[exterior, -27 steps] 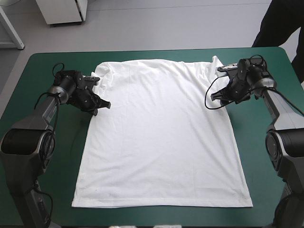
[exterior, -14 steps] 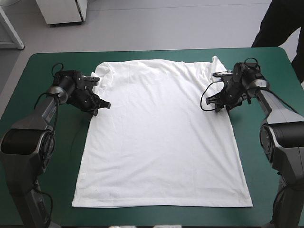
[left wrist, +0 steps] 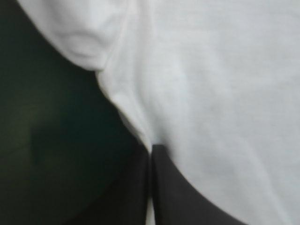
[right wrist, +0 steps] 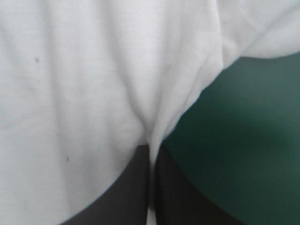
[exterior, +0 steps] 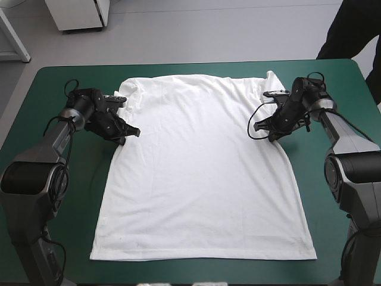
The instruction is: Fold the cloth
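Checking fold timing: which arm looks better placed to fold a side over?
Right, marginally. The left claw and right claw are shut on the T-shirt under its sleeves; fabric puckers more at the right.

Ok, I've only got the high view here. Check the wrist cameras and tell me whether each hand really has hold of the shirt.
Observer: Left wrist view: the left hand is shut on the white short-sleeved T-shirt, with a sliver of white between its black fingers.
Operator: Tell me how much cloth it has.
Observer: Only the very side edge, drawn into a point at the pinch. Bare teal-green table cover lies right beside it.
Operator: Now the right one.
Observer: The right hand is shut on the opposite side edge, and creases fan out across the shirt from its pinch.
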`<act>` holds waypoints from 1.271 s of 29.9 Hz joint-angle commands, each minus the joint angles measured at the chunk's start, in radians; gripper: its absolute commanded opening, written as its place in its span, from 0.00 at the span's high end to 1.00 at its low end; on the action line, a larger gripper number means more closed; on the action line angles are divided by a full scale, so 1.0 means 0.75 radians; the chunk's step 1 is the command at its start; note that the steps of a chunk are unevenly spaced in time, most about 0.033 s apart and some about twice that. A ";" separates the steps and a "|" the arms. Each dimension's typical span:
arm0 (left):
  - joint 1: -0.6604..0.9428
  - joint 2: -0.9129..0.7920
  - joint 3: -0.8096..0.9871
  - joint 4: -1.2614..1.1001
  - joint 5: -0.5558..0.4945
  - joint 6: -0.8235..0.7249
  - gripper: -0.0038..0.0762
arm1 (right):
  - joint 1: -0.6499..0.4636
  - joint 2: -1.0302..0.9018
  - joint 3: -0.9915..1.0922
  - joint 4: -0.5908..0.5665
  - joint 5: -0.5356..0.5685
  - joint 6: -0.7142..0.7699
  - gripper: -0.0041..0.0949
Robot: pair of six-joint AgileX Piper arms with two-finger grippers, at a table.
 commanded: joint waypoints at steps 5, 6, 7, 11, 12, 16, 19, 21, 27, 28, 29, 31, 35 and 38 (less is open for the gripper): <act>-0.009 -0.285 -0.028 -0.064 0.022 0.034 0.96 | -0.007 -0.148 -0.225 0.086 0.133 -0.017 0.97; -0.009 -0.325 -0.039 -0.065 0.039 0.034 0.96 | -0.007 -0.180 -0.247 0.086 0.133 -0.017 0.97; -0.009 -0.367 -0.052 -0.065 0.053 0.038 0.96 | -0.007 -0.215 -0.266 0.087 0.133 -0.017 0.97; -0.009 -0.524 -0.133 -0.070 0.060 0.045 0.96 | -0.007 -0.350 -0.297 0.093 0.133 -0.026 0.97; -0.009 -0.562 -0.161 -0.073 0.060 0.045 0.96 | -0.007 -0.386 -0.297 0.093 0.133 -0.034 0.97; -0.009 -0.674 -0.268 -0.096 0.066 0.045 0.96 | -0.007 -0.508 -0.297 0.096 0.133 -0.050 0.97; -0.009 -0.733 -0.335 -0.139 0.066 0.045 0.96 | -0.007 -0.588 -0.297 0.101 0.133 -0.050 0.97; -0.009 -0.763 -0.374 -0.173 0.069 0.045 0.96 | -0.007 -0.635 -0.297 0.101 0.127 -0.050 0.97; -0.009 -0.845 -0.422 -0.244 0.063 0.046 0.96 | -0.007 -0.787 -0.299 0.101 0.037 -0.050 0.97; -0.009 -0.856 -0.422 -0.253 0.061 0.049 0.96 | -0.007 -0.810 -0.299 0.101 0.013 -0.050 0.97; -0.009 -0.872 -0.426 -0.256 0.061 0.049 0.96 | -0.007 -0.832 -0.299 0.101 -0.014 -0.050 0.97; -0.009 -0.897 -0.438 -0.262 0.050 0.049 0.96 | -0.007 -0.865 -0.303 0.101 -0.056 -0.050 0.97; -0.009 -0.920 -0.490 -0.262 0.006 0.057 0.96 | -0.007 -0.880 -0.400 0.101 -0.094 -0.056 0.97; -0.009 -0.920 -0.543 -0.254 -0.014 0.057 0.96 | -0.007 -0.876 -0.481 0.104 -0.144 -0.056 0.97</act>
